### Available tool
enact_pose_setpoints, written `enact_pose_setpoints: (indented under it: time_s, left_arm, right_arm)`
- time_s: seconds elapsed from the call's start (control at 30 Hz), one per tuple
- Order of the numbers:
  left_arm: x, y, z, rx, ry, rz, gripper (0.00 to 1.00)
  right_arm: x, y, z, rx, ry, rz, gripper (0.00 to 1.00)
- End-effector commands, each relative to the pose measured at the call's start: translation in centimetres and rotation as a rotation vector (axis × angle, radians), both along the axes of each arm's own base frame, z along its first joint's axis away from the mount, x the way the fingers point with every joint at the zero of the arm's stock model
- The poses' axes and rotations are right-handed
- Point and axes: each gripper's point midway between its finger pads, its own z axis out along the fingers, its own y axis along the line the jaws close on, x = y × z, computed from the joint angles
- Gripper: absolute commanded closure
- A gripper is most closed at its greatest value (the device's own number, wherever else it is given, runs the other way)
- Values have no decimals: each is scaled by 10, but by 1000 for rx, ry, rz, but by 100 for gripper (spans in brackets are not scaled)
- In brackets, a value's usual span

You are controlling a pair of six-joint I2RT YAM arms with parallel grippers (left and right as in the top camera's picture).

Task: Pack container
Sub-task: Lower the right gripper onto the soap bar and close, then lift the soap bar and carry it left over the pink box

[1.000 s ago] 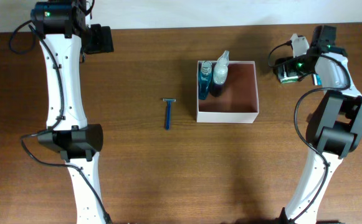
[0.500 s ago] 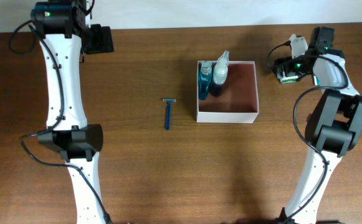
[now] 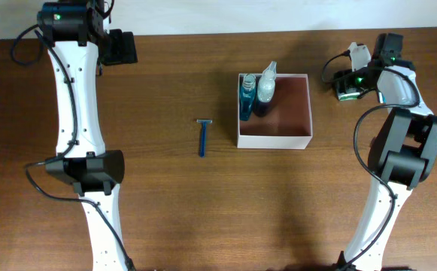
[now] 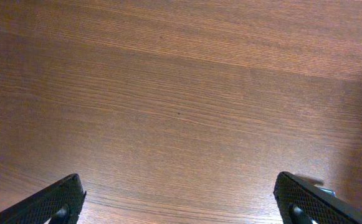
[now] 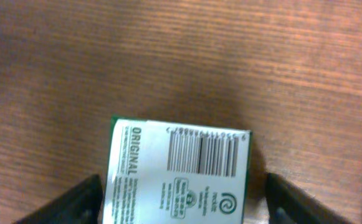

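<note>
The container [image 3: 274, 140], a square white-walled box with a pinkish-tan inside, stands at the table's middle back. A blue bottle [image 3: 246, 98] and a white spray bottle [image 3: 265, 86] lean in its left corner. My right gripper [image 3: 347, 84] is at the far right back, low over a small green-and-white carton [image 5: 177, 168]. Its jaws straddle the carton; the left finger [image 5: 84, 202] is almost at its edge, while a gap shows at the right finger [image 5: 293, 202]. My left gripper [image 4: 181, 202] stands open over bare wood at the far left back [image 3: 120, 47].
A blue razor [image 3: 202, 137] lies on the table left of the container, handle toward the front. Both white arms rise from bases near the front edge, left [image 3: 90, 173] and right [image 3: 410, 150].
My right wrist has shifted slightly over the carton. The left arm, the razor and the container with its bottles have not moved.
</note>
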Motion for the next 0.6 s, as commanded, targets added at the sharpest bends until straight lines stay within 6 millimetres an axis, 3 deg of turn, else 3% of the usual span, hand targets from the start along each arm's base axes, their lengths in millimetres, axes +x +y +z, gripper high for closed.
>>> enact_pose_setpoints:
  time_s: [0.0,0.27,0.4,0.5,0.57]
  left_arm:
    - [1,4,-4,6,10,16,1]
    - [1,4,-4,6,9,16,1]
    - [1,4,-4,6,9,16,1]
    - [1,4,-4,6,9,16,1]
    - [1,4,-4,6,9,16,1]
  right_arm:
    - [-2,7,-12,19,20,16,32]
    - [-8,8,-14,26,45,15,36]
    - [-11,9,-15,31,60,14,44]
    - [-9,9,-8,30,53,12,53]
    - [-3,7,7,22,22,12,54]
